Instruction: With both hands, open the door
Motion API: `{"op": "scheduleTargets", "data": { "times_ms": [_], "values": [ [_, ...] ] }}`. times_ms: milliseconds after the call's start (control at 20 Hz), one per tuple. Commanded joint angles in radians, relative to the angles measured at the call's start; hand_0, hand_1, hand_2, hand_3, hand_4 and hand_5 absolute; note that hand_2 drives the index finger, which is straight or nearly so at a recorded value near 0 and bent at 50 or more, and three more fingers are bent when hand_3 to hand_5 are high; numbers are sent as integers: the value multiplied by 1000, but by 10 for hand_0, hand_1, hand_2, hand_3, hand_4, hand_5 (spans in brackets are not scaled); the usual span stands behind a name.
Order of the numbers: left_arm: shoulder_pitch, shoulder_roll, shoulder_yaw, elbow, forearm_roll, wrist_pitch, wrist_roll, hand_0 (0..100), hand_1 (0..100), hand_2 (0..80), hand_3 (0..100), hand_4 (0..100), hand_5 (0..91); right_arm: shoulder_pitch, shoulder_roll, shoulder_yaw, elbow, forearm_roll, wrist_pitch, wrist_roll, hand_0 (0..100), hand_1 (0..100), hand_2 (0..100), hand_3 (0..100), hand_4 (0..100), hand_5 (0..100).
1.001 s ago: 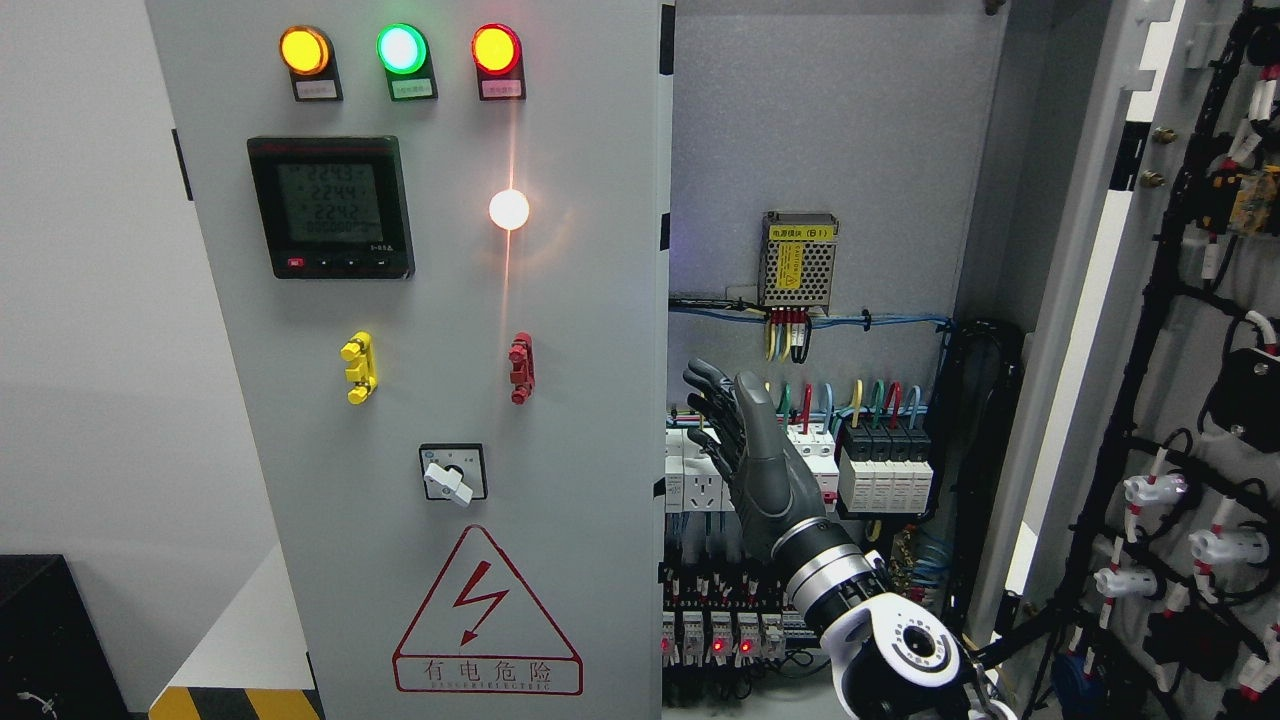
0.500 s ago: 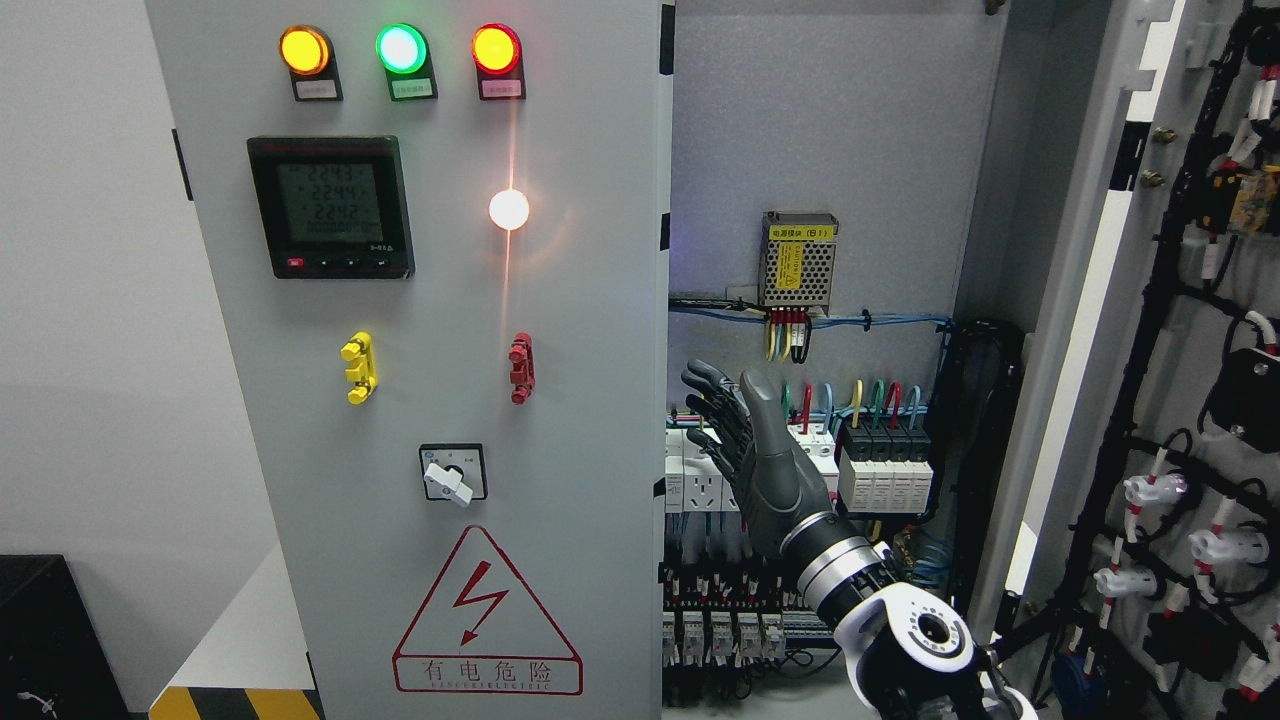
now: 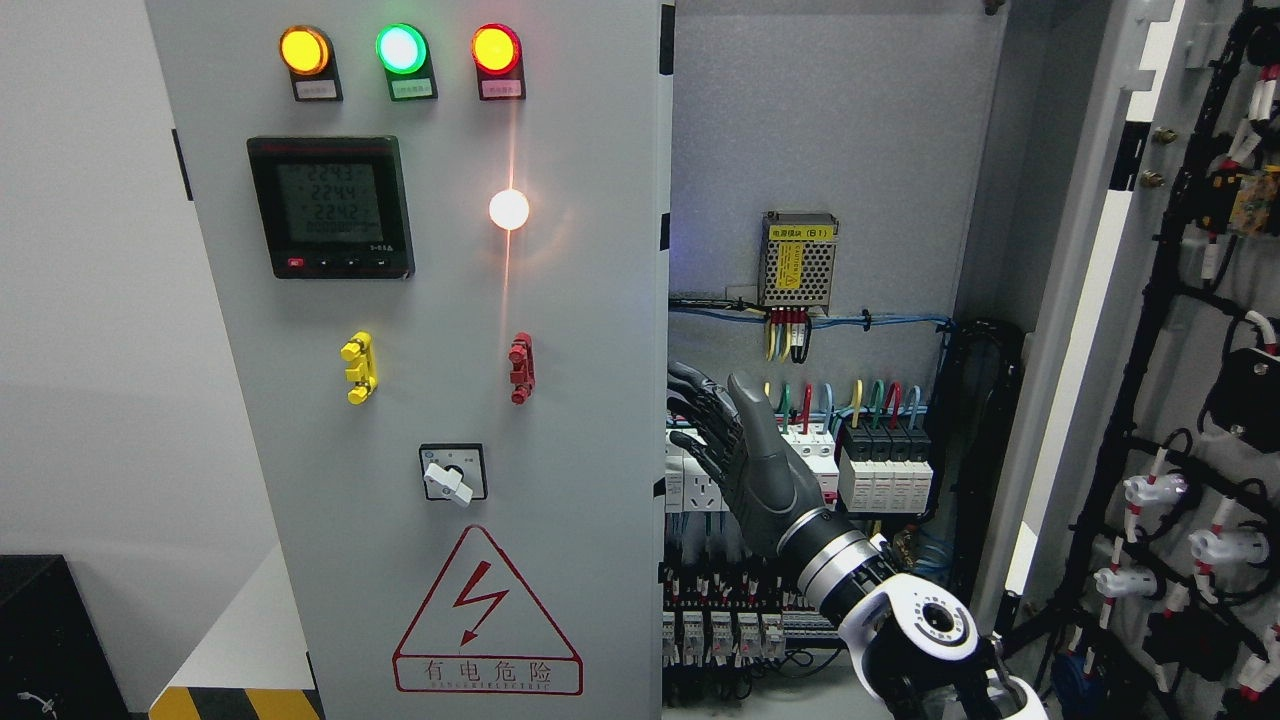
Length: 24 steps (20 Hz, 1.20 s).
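since the earlier frame the right hand [image 3: 745, 450] has been shifted slightly left, so that its fingertips [image 3: 680, 378] now lie just beside the free edge of the left door [image 3: 560, 420]; the white wrist joint [image 3: 925, 630] has been moved slightly right. the arm is seen entering from the lower right. the fingers are held extended and slightly spread, nothing being grasped; contact with the door edge cannot be confirmed. the left door is shown closed, carrying three indicator lamps [image 3: 400, 48], a digital meter [image 3: 331, 207], a rotary switch [image 3: 452, 473] and a red-bordered warning triangle [image 3: 487, 612]. the right door [image 3: 1180, 380] is shown swung open at the far right, its inner wiring exposed. behind the hand, circuit breakers [image 3: 885, 470] and a power supply module [image 3: 797, 262] are mounted on the back panel [image 3: 830, 120].
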Motion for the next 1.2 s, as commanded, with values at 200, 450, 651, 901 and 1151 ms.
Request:
{"op": "scheduleTargets", "data": {
  "times_ms": [200, 450, 651, 901, 1151],
  "values": [
    [17, 0, 0, 5, 0, 0, 0, 0, 0, 0, 0, 0, 0, -21, 20, -1, 29, -2, -1, 44, 0, 0, 0, 0, 0, 0],
    [17, 0, 0, 5, 0, 0, 0, 0, 0, 0, 0, 0, 0, -33, 16, -13, 51, -2, 0, 68, 0, 0, 0, 0, 0, 0],
    [17, 0, 0, 5, 1, 0, 0, 0, 0, 0, 0, 0, 0, -42, 12, -16, 69, -2, 0, 112, 0, 0, 0, 0, 0, 0],
    [17, 0, 0, 5, 0, 0, 0, 0, 0, 0, 0, 0, 0, -47, 14, -24, 89, -17, 0, 121, 0, 0, 0, 0, 0, 0],
    [17, 0, 0, 5, 1, 0, 0, 0, 0, 0, 0, 0, 0, -58, 8, -22, 103, -80, 0, 123, 0, 0, 0, 0, 0, 0]
  ]
}}
